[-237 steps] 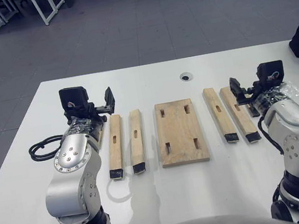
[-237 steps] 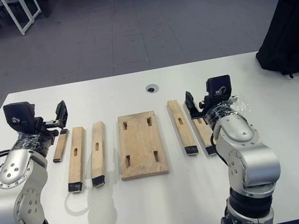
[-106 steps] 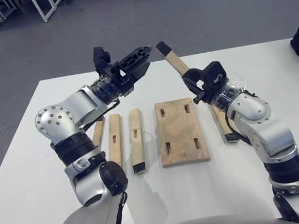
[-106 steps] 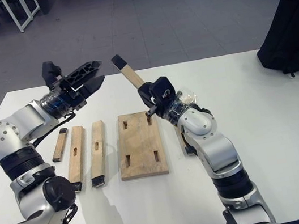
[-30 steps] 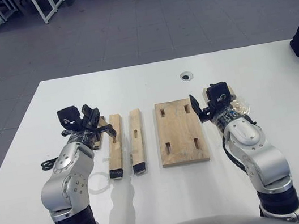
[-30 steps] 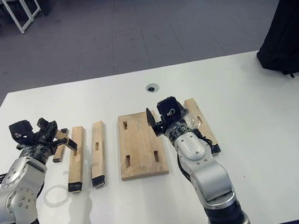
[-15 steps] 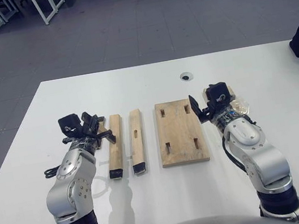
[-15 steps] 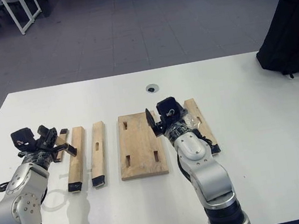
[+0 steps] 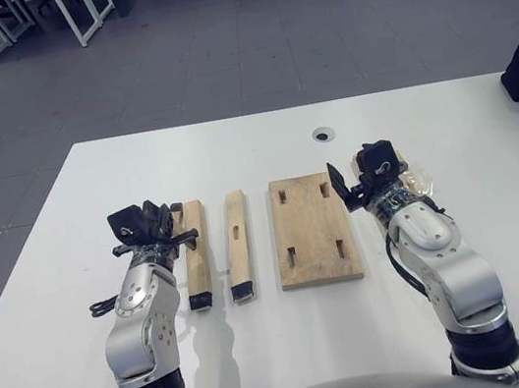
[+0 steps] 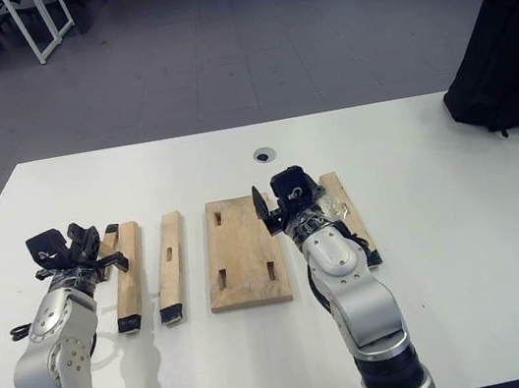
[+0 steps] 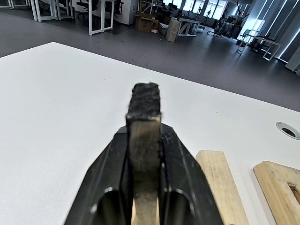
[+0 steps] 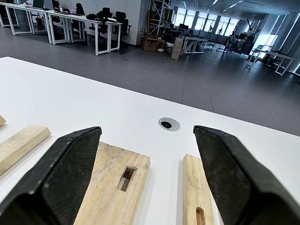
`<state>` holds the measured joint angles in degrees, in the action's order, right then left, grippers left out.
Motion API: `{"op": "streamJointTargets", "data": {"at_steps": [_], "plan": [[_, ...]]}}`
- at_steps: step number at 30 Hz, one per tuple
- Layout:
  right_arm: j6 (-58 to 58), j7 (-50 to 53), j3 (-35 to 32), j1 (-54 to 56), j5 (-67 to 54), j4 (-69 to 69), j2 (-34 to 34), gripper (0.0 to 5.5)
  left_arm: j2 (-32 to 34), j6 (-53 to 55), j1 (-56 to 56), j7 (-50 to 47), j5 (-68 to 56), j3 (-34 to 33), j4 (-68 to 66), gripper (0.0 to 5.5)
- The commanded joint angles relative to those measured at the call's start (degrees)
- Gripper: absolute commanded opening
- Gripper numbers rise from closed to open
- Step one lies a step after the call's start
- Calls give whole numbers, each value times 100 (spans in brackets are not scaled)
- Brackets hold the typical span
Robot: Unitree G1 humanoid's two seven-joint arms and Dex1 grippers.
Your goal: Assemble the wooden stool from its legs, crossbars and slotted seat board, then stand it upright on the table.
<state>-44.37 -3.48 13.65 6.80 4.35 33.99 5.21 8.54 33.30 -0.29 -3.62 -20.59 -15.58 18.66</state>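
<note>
— White table (image 9: 233, 154), grey hall floor behind. What has the left arm got?
— The left gripper (image 11: 144, 138) is pinched tight on a short crossbar (image 11: 144, 101) with a black tip. Its forearm lies low at the table's left, beside two legs (image 9: 195, 253).
— And the right?
— The right gripper (image 12: 146, 136) is spread wide, wrist raised at the right edge of the seat board (image 9: 313, 228). The board lies flat mid-table, with another leg (image 10: 344, 202) just beside it.

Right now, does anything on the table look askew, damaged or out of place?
Nothing stands out. The seat board lies flat, with a leg and a second leg straight and parallel on its left. The left gripper is shut on a short crossbar; the right gripper hangs open by the board's right edge.
</note>
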Motion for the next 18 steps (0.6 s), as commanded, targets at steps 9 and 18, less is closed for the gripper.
{"op": "streamJointTargets", "data": {"at_steps": [9, 18], "plan": [[-110, -74, -38, 118, 36, 11, 29, 361, 224, -1006, 1138, 523, 1089, 955, -440, 43], [-119, -154, -91, 250, 26, -42, 102, 361, -35, -1151, 1183, 466, 962, 745, -607, 43]]}}
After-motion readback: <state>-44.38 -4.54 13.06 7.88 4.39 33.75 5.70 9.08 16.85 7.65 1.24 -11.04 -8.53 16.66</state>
